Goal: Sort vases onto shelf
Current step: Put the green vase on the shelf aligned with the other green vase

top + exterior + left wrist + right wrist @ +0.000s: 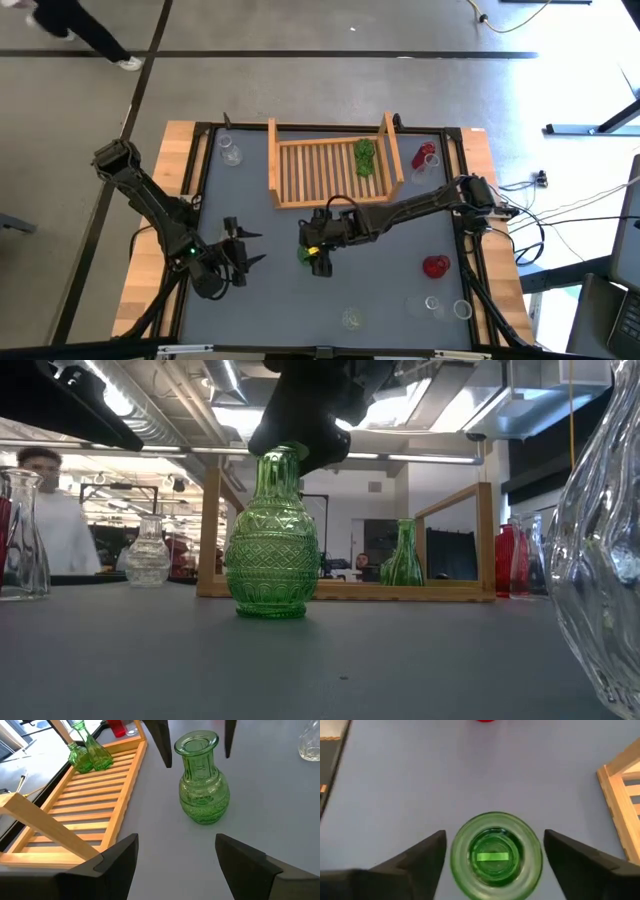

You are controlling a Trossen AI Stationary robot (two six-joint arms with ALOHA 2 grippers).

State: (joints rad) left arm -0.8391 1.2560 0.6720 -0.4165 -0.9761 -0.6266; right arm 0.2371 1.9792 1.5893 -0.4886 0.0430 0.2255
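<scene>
A green glass vase stands upright on its base on the grey table, near the shelf's near board. My right gripper hangs over it pointing down, open. Its fingers stand on either side of the vase's mouth with gaps showing. My left gripper is open, level, to the vase's left and apart from it. The wooden shelf lies at the table's far middle, with two green vases standing on its slats.
Red vases stand right of the shelf and at the right side. Clear vases stand at the far left and along the near edge. A person shows in the room beyond.
</scene>
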